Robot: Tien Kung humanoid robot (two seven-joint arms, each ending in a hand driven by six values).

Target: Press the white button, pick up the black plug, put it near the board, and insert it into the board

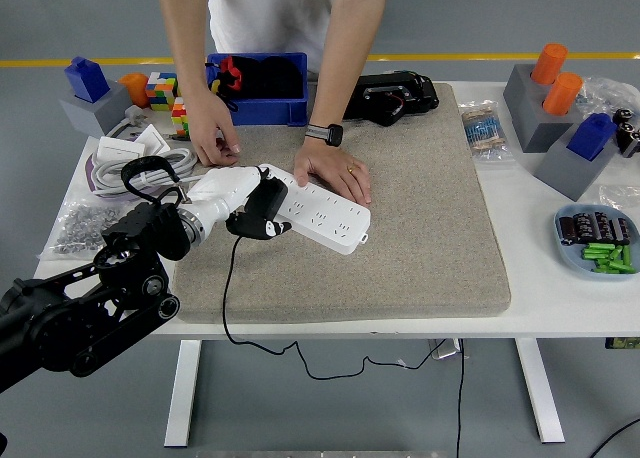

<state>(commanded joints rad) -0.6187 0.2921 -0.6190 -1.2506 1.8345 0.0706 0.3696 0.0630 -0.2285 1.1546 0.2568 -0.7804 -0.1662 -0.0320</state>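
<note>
Left hand: the robot's left hand (245,203) is reaching in from the lower left over the pad, its white and black fingers (262,228) curling round the black plug (266,204) and gripping it.
Black plug: it is being held just above the left end of the board, touching or nearly touching it; I cannot tell whether its pins are in a socket. Its black cord (226,283) is trailing down over the pad's near edge and hanging below the table.
Board: the white power strip (318,209) is lying at a slant on the beige pad (420,228), left end toward the far side, right end nearer.
White button: I cannot make it out on the strip from here.
Person: someone is standing at the far side. One hand (336,170) is pressing flat on the strip's middle, steadying it; the other hand (213,134) is resting fingertips on the pad just beyond the strip's left end.
Right arm: not showing.
Around: a blue bin (258,76) is sitting behind the pad, a coiled white cable (140,163) to the left of it, and a dish of green and black parts (598,240) is lying at the right edge of the white table (560,298).
</note>
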